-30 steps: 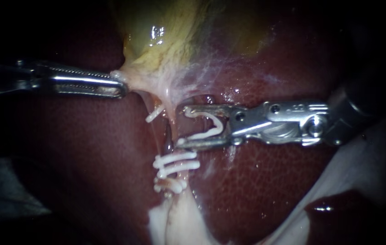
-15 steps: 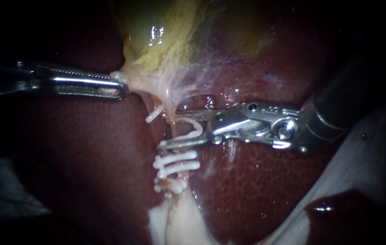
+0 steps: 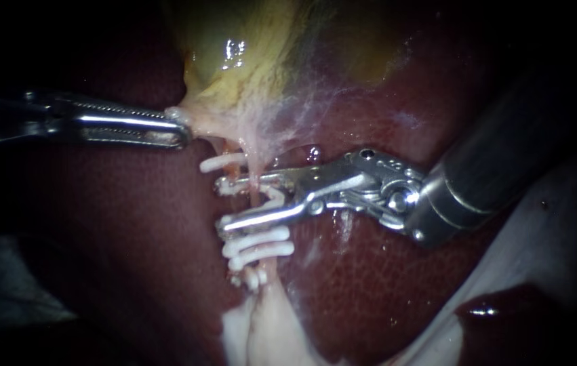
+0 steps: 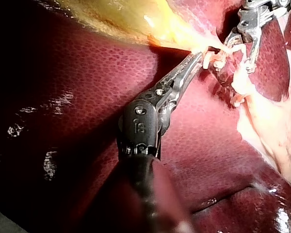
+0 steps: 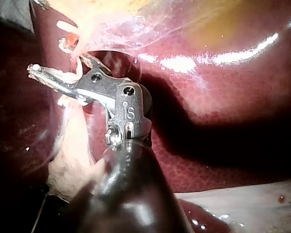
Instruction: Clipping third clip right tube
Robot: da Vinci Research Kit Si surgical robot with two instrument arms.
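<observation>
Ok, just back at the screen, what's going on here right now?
My left instrument has its slim metal jaws shut on the pale tissue at the neck of the yellowish gallbladder, holding it taut. My right instrument carries an open white plastic clip in its jaws, which straddle the thin pinkish tube just above two closed white clips. The new clip is not yet squeezed shut.

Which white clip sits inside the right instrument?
The curved clip held by the right instrument, astride the tube; the upper clip and lower clips are already closed.

White clip (image 3: 276,197) astride pale tube (image 3: 255,198)
</observation>
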